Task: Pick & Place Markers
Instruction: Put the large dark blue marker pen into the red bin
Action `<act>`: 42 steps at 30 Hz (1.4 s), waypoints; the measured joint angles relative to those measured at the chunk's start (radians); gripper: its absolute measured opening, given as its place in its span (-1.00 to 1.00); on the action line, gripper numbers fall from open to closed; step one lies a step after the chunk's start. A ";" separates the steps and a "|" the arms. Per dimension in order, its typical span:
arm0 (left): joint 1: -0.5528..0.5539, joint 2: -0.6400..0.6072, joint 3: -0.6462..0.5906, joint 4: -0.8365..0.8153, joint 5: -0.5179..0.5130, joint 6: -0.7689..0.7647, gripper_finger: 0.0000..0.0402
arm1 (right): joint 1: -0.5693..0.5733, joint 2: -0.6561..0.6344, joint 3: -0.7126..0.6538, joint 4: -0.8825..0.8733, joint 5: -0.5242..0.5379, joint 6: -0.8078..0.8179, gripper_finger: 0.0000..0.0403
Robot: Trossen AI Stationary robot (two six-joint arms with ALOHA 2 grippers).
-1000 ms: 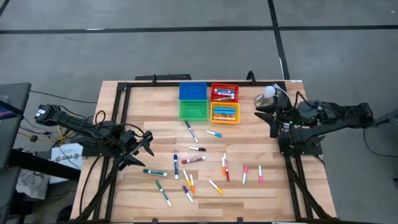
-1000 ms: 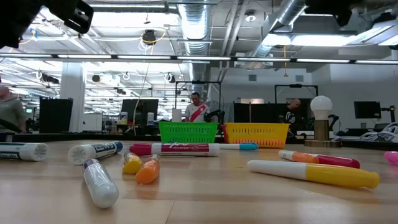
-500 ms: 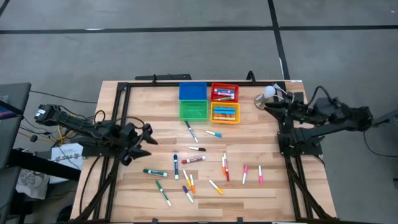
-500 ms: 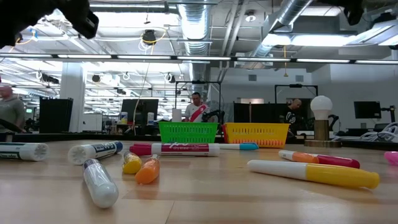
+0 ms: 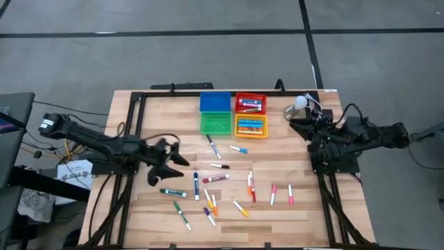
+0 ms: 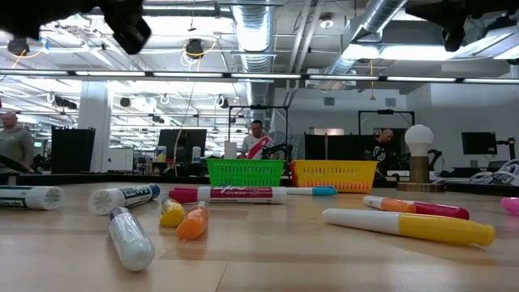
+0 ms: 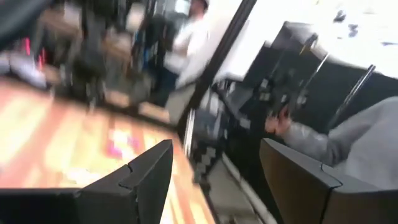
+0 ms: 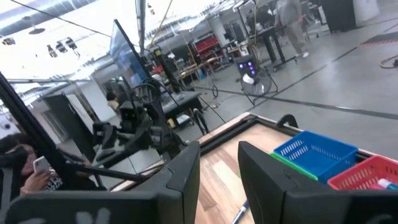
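Observation:
Several markers (image 5: 216, 178) lie scattered flat on the middle and near part of the wooden table; the low view shows them close up (image 6: 409, 225). More markers lie in the red bin (image 5: 250, 103) and the yellow bin (image 5: 251, 126). My left gripper (image 5: 179, 163) hovers open at the left edge of the scattered markers, pointing level toward the table's right. Nothing is between its fingers (image 7: 214, 180). My right gripper (image 5: 295, 126) hangs above the table's right part, right of the bins. It is open by a narrow gap and holds nothing (image 8: 219, 171).
Four square bins stand at the far middle: blue (image 5: 215, 102), red, green (image 5: 216, 123) and yellow. A small lamp with a white bulb (image 5: 300, 104) stands at the far right beside my right gripper. Black frame rails run along the table's left, right and far edges.
My left gripper has moved toward the table's right, closer to the scattered markers, rolling as it went; its fingers stay open. My right gripper has stayed at about the same height and turned in place. No marker has moved.

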 joint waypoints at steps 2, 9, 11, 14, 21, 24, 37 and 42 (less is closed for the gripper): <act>0.024 0.073 0.061 -0.060 0.076 -0.041 0.20 | 0.000 0.000 -0.018 0.020 0.000 0.000 -0.50; 0.120 0.288 0.189 -0.105 0.363 -0.145 0.20 | 0.001 0.000 -0.056 0.048 0.000 -0.016 -0.50; 0.136 0.338 0.212 -0.105 0.412 -0.160 0.20 | 0.001 0.000 -0.074 0.069 0.000 -0.023 -0.50; 0.149 0.401 0.237 -0.105 0.464 -0.184 0.20 | 0.001 0.000 -0.116 0.130 -0.001 -0.033 -0.50; 0.151 0.495 0.250 -0.135 0.518 -0.283 0.20 | 0.002 0.001 -0.210 0.314 -0.052 -0.035 -0.50; 0.154 0.523 0.247 -0.150 0.518 -0.372 0.20 | 0.002 0.000 -0.240 0.379 -0.052 -0.035 -0.50; 0.154 0.532 0.229 -0.133 0.466 -0.445 0.20 | 0.001 0.001 -0.252 0.407 -0.103 -0.037 -0.50; 0.154 0.531 0.228 -0.156 0.354 -0.588 0.20 | 0.002 0.000 -0.252 0.407 -0.104 -0.035 -0.50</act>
